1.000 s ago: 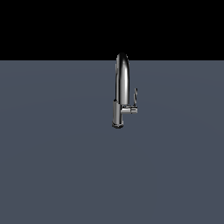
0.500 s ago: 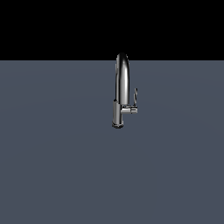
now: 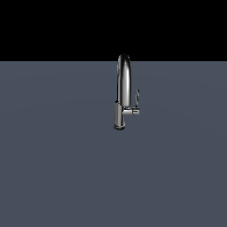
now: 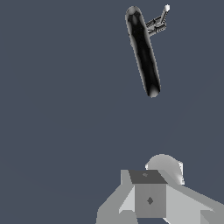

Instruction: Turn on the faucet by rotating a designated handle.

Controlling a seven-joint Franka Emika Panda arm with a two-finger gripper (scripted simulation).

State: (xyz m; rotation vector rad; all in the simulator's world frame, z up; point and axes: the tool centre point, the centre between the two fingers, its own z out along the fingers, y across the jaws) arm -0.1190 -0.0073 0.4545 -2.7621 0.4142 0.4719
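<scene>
Faucet [image 3: 123, 95] stands alone on grey floor [image 3: 53, 168], handle [image 3: 137, 97] unobstructed.

faucet [image 3: 123, 93]: no shift | handle [image 3: 137, 98]: same angle | exterior view: no visible change

The faucet [image 3: 123, 95] stands upright on the floor [image 3: 57, 168], a little toward the exterior view's right of centre, alone on that surface. Its short side stub juts toward the exterior view's right from the lower body, and the handle [image 3: 137, 98] rises from the stub's end, beside the spout. In the wrist view the faucet [image 4: 143, 50] lies well apart from the gripper [image 4: 151, 199], with the handle [image 4: 162, 16] on the faucet's far side.
</scene>
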